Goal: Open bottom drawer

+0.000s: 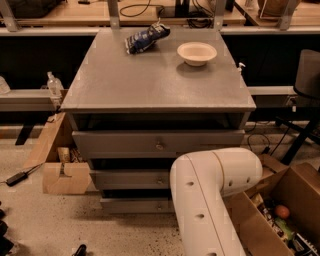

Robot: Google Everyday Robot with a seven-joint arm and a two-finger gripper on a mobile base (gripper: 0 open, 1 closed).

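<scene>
Waiting on main step: flat grey bottom drawer (132, 205), lowest in grey metal cabinet (150, 85), looks shut. White robot arm (200, 200) crosses its right end; gripper out of sight, grip state untellable. Whole pull remains.

Speckled floor (45, 225); cardboard box (67, 179) at left (second box (300, 195) at right); wooden workbench (60, 12) behind.
</scene>
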